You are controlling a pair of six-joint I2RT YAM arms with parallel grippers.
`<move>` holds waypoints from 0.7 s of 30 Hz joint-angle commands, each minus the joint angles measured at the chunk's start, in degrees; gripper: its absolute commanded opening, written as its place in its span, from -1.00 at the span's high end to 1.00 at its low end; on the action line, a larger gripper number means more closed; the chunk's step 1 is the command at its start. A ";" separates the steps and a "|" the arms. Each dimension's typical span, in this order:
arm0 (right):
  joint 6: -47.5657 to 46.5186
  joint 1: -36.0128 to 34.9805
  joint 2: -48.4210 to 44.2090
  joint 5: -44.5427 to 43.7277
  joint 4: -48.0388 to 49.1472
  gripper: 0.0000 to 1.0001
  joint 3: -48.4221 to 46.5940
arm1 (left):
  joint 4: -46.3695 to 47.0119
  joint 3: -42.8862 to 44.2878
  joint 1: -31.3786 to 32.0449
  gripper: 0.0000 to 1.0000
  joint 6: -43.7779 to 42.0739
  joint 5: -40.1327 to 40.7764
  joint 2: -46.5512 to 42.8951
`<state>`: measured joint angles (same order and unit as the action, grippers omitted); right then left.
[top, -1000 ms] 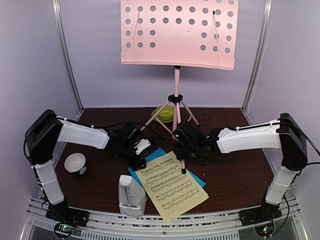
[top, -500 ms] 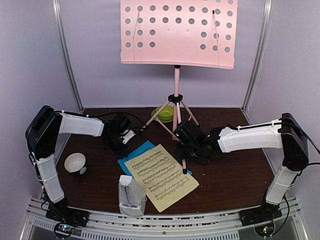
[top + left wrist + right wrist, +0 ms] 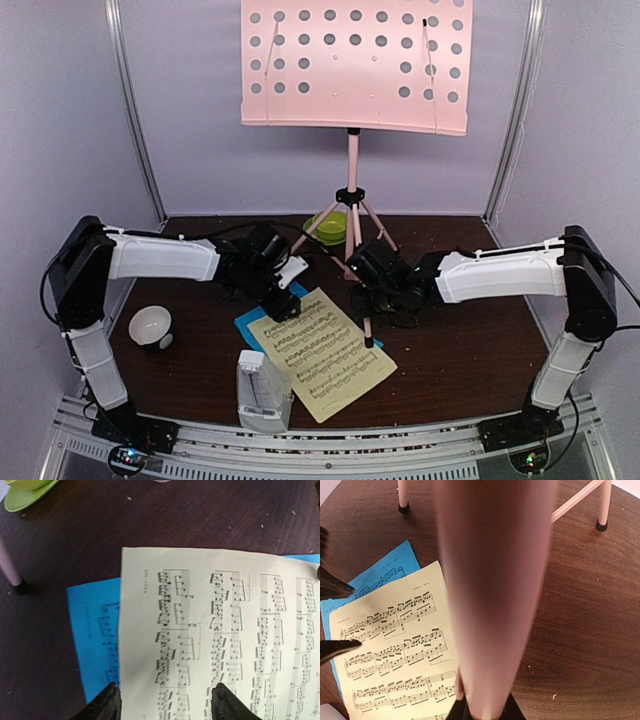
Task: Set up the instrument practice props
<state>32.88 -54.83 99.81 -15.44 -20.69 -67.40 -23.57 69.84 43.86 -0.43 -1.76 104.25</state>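
Observation:
The pink music stand (image 3: pixel 355 65) is upright at the back on its tripod legs. My right gripper (image 3: pixel 378 292) is shut on the front leg (image 3: pixel 495 580), which fills the right wrist view; its jaws (image 3: pixel 485 711) close around it. The yellow page (image 3: pixel 320 360) lies on the table over the blue page (image 3: pixel 250 325). My left gripper (image 3: pixel 280 298) is open and empty, just above the yellow page's far left corner (image 3: pixel 225 630), with the blue page (image 3: pixel 95 630) beside it; its tips (image 3: pixel 167 702) straddle the yellow sheet. The metronome (image 3: pixel 262 392) stands near the front edge.
A white-and-black bowl (image 3: pixel 150 327) sits at the left. A green bowl on a saucer (image 3: pixel 328 227) sits behind the tripod and shows in the left wrist view (image 3: pixel 25 490). A back tripod foot (image 3: pixel 17 582) rests near the blue page. Purple walls close in three sides.
The pages slid left a second ago. My left gripper pulled back to the left, then came forward again over the yellow page's corner. The right gripper stays on the leg.

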 commanded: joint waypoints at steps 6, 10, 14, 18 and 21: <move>-2.69 -0.38 -1.95 0.42 -2.12 1.00 -2.26 | -8.75 3.75 0.70 -0.29 11.42 8.22 10.24; -2.91 -0.42 -2.33 0.03 -2.29 1.00 -2.23 | -10.53 -4.08 -0.32 -0.28 20.35 12.39 7.93; -2.89 -0.41 -2.61 0.19 -2.34 1.00 -1.98 | -10.07 -11.31 -2.68 -0.27 25.60 13.84 5.45; -3.05 -0.40 -3.09 0.39 -2.17 1.00 -1.45 | -9.22 -15.03 -6.70 -0.26 27.48 13.76 3.98; -3.09 -0.38 -3.63 0.42 -2.40 1.00 -1.26 | -8.61 -16.85 -9.44 -0.26 27.52 14.65 2.37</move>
<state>32.82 -54.83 99.72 -15.44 -21.50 -67.68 -22.50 58.76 38.98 24.62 7.88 104.01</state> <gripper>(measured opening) 0.139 0.631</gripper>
